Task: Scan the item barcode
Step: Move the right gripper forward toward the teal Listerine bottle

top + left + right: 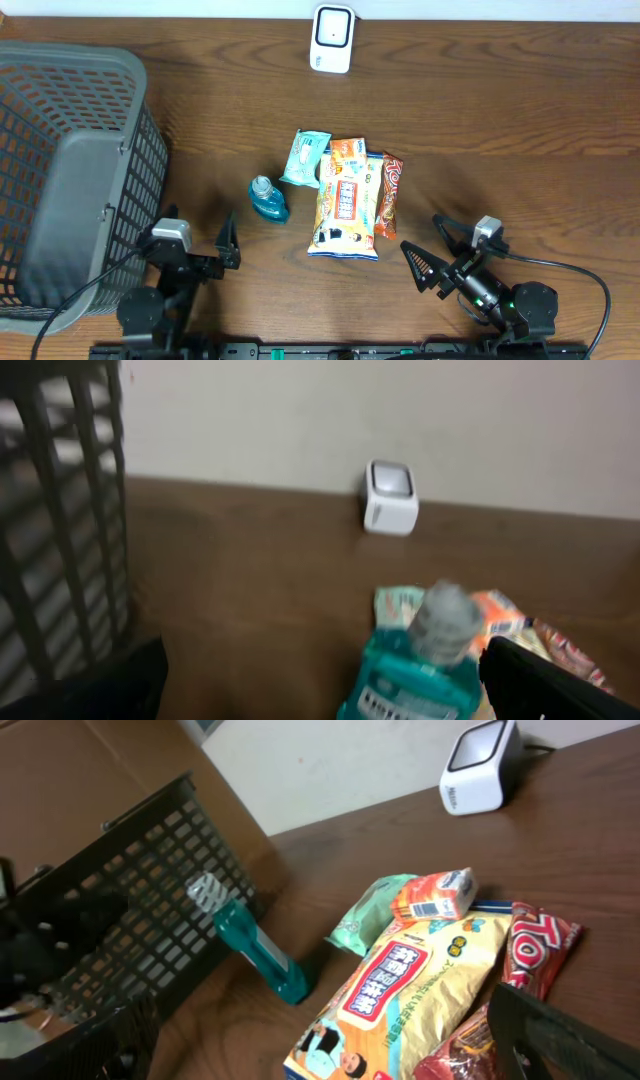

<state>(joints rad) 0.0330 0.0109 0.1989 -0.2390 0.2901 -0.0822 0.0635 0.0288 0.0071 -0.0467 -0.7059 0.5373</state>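
Several items lie in the middle of the table: a teal bottle, a light green packet, a yellow snack bag and a red-orange wrapper. A small orange box rests on the bag's far end. The white barcode scanner stands at the far edge. My left gripper is open near the front edge, left of the bottle and apart from it. My right gripper is open, just short of the bag and wrapper, holding nothing.
A large dark grey mesh basket fills the left side of the table, close beside my left arm. A pale wall runs behind the scanner. Bare brown tabletop stretches to the right of the items.
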